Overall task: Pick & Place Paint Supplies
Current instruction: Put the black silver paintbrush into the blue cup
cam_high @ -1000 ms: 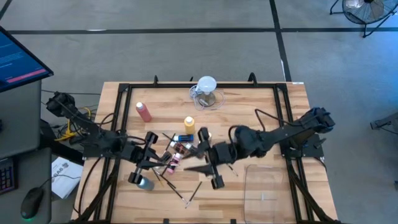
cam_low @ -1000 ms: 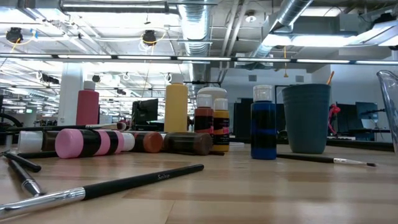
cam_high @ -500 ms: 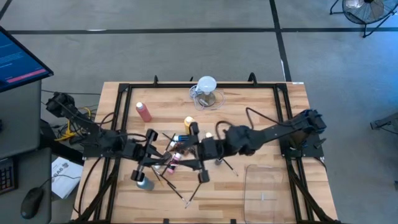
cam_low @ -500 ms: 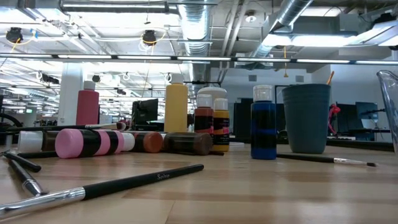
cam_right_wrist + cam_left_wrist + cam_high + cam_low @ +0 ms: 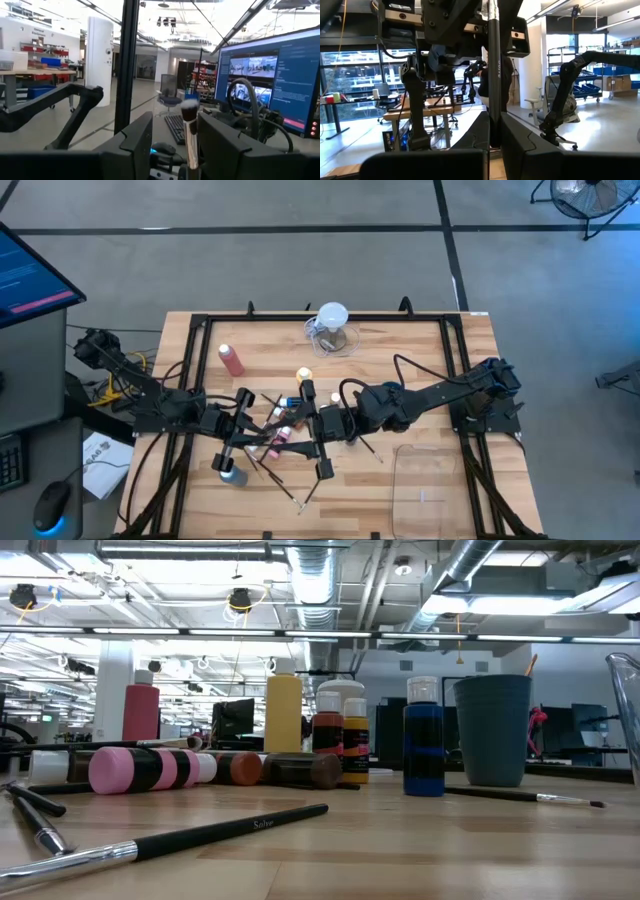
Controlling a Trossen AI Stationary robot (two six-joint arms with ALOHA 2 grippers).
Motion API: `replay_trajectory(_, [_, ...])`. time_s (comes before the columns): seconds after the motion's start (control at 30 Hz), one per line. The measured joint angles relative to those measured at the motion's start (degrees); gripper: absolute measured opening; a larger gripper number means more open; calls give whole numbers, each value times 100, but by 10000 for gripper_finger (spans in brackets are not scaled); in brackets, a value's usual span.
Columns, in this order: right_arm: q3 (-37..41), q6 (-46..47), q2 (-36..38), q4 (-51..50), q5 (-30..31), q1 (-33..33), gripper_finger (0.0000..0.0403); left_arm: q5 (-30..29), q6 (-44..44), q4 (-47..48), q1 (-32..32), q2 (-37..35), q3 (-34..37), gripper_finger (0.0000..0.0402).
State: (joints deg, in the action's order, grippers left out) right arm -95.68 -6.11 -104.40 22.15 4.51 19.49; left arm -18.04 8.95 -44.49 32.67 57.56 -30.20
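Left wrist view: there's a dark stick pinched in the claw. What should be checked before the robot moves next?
1. Grip on the thin dark paintbrush: ok. The left gripper is shut on it.
2. Hold on the white-bristled brush at the right gripper: cannot tell.
3. Room between the arms: not ok. In the high view both grippers crowd together over the table's middle.
4. Clutter underneath: not ok. A pink-and-black bottle lies on its side on the wooden table.
5. Blue white-capped bottle standing upright: ok.
6. Where the brushes should go: cannot tell.
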Motion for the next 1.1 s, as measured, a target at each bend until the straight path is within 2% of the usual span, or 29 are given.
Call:
replay_trajectory(0.5, [0,13,0,-108,154,-50,100,-151,2,-4,-2,0,0,6])
replay_trajectory(0.8, [0,-120,0,-152,327,-55,12,-171,-20,13,0,0,0,6])
replay_trajectory(1.0, [-7,-156,5,-291,819,42,11,-174,9,62,-2,0,0,24])
replay_trajectory(1.1, [-7,-206,31,-478,1117,124,7,-452,25,55,7,-8,-2,47])
